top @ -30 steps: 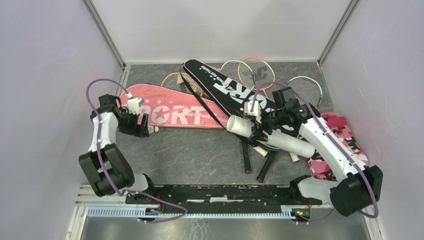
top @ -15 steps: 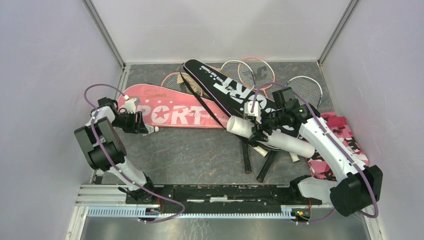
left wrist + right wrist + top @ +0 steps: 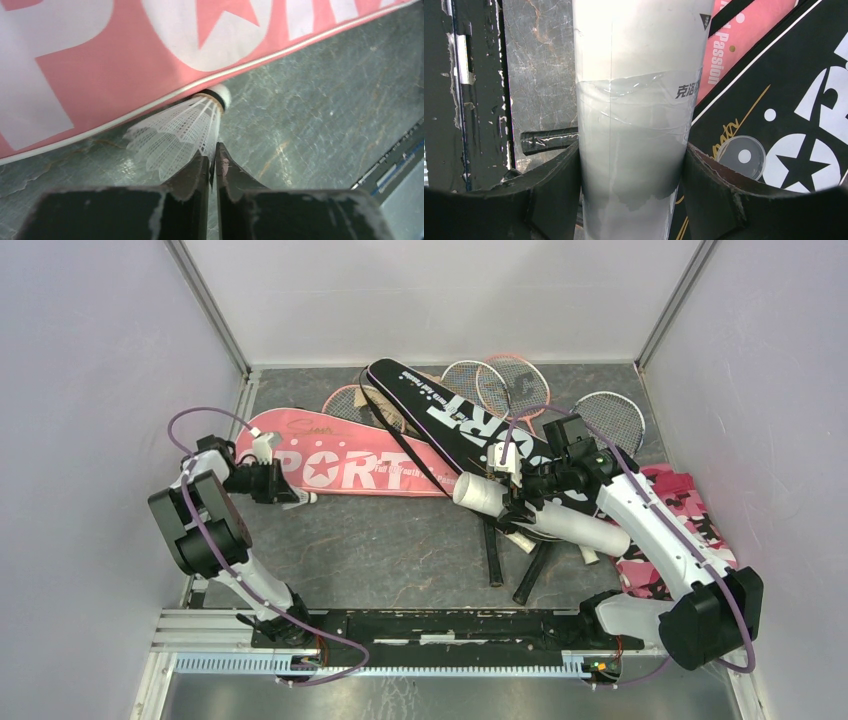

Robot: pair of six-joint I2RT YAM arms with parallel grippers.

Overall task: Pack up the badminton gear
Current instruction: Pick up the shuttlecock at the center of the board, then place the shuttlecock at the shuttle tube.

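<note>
Leftmost, pink cover point(image 3: 350, 470) flat on the table point(image 3: 400, 550), contents not visible. Next, black cover point(image 3: 450, 415) slanted across several rackets point(image 3: 505, 380), inside likewise hidden. Further right, white tube point(image 3: 634, 75) slanted above dark racket handles, interior unseen. Left gripper point(image 3: 214, 150) almost together, nipping the skirt edge of a shuttlecock point(image 3: 175, 132), cork against the pink cover's piped edge. Right gripper point(image 3: 631, 155) spread wide and clamped on both sides of the white tube.
</note>
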